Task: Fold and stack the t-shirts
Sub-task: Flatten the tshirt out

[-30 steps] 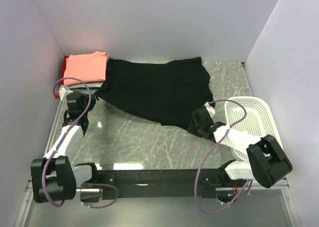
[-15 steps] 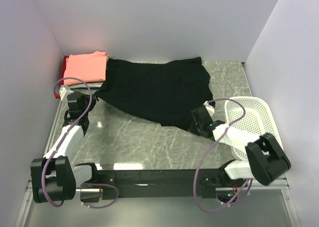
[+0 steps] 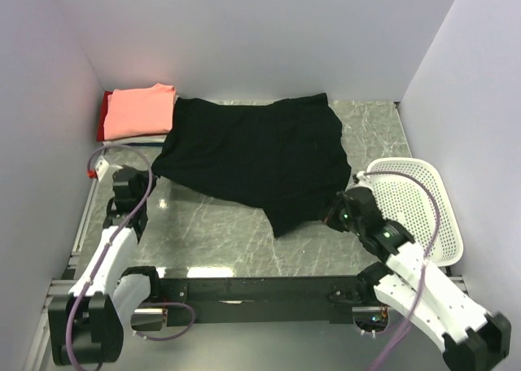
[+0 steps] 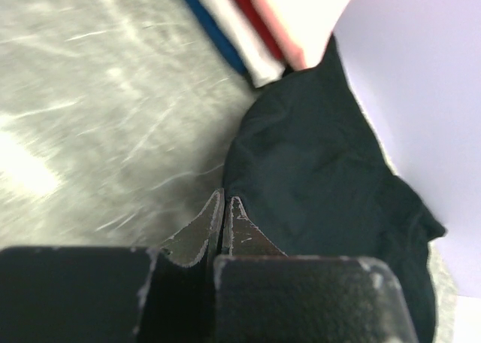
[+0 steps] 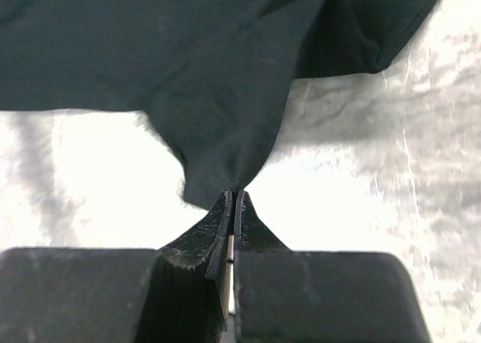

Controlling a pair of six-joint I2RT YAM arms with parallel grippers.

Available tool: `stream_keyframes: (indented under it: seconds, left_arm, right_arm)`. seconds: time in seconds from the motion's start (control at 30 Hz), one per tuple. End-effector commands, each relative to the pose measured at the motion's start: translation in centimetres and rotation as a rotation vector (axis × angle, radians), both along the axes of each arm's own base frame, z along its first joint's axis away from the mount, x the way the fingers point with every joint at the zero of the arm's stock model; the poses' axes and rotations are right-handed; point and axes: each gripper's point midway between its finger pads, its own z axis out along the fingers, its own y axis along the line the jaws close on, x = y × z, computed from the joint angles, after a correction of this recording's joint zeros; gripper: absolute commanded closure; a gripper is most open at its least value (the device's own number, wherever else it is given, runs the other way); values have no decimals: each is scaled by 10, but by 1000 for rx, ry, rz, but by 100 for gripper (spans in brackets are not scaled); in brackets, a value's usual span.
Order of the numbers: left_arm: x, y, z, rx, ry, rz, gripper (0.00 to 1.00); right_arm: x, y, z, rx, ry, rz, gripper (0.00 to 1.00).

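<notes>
Black shirt (image 3: 252,155) lies spread over the far half of the marble table (image 3: 212,233), mostly flat, its near edge running at a slant from left to right. Left gripper (image 4: 224,206): fingers pressed together, tips nipping the shirt's left edge where cloth meets bare stone. Right gripper (image 5: 231,201): fingers likewise pressed together, pinching a pointed near corner of the same shirt; the cloth narrows to a tip that runs straight in between them, with a fold of it hanging off to the left. In the far left corner against the wall sits a folded stack, salmon-pink shirt (image 3: 142,111) on top and a red one (image 3: 103,115) showing at its left side; the left wrist view also shows a white layer (image 4: 240,42) and a blue edge (image 4: 214,34) lower in the stack. The black shirt's far left part touches this stack. White mesh basket (image 3: 423,200) stands at the table's right edge, just beside the right arm.
</notes>
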Motion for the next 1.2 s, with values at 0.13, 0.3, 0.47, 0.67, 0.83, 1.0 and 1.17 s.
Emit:
stream_keyframes:
  seconds: [0.13,0.3,0.47,0.67,0.83,1.0,1.17]
  left_arm:
    - [-41,17,-20,54,53,115,100]
    - [-64,23,-20,47,31,176,100]
    - [-78,11,-18,23,1,146,100]
    - [-88,3,-29,26,32,121,100]
    - [-80,0,-20,49,0,104,100]
    - [-44,-13,-3,63,14,45,99]
    - [-2,-21,-9,89,91,34,99]
  right_arm:
    - [-41,-14,29,47,-4,18,100]
    - [-56,-28,59,52,-45,-4,100]
    - [-72,-41,94,61,-95,-20,100]
    - [-85,-56,124,39,-134,-32,100]
    - [-72,-46,126,15,-126,6,100]
    - [-24,-20,117,-25,-129,44,100]
    - [46,-2,85,-128,-40,24,100]
